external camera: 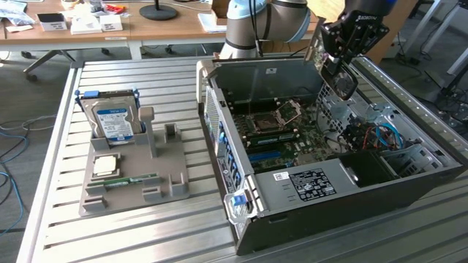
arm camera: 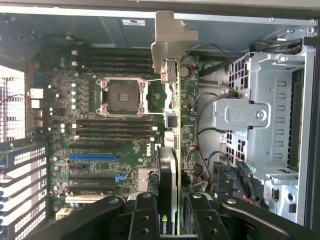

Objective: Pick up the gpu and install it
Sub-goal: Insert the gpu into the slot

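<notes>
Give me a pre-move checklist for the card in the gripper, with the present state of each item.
1. Thin green-and-black gpu with silver bracket clamped in the gripper: ok.
2. gpu held above the open black computer case: ok.
3. Blue expansion slot on the green motherboard empty: ok.
4. gpu edge parallel to that slot: not ok, runs crosswise.
5. Black cables by the grey drive cage clear of gpu: cannot tell.

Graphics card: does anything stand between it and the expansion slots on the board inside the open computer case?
Nothing visible does. The claw holds the graphics card edge-on over the open case. The slots on the motherboard look bare, and the loose cables lie off to the side by the drive cage.
</notes>
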Available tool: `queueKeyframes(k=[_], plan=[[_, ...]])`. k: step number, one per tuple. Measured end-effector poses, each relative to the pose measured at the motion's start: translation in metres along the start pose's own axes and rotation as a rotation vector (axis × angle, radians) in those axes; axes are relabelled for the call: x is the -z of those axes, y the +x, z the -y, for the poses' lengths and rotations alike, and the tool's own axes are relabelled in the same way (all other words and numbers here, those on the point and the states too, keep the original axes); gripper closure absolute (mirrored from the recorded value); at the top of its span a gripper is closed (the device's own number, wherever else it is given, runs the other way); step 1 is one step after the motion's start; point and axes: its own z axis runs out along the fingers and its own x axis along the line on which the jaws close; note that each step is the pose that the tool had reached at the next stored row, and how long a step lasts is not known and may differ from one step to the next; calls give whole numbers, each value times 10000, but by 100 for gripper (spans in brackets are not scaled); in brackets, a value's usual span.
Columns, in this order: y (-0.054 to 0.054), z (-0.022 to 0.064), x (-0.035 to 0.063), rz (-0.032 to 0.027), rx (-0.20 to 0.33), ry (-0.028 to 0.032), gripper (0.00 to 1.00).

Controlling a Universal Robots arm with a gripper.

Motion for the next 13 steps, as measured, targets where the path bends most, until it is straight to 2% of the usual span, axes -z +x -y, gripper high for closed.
queueKeyframes(k=[13], plan=[[10, 0, -1, -33, 967, -23, 73]])
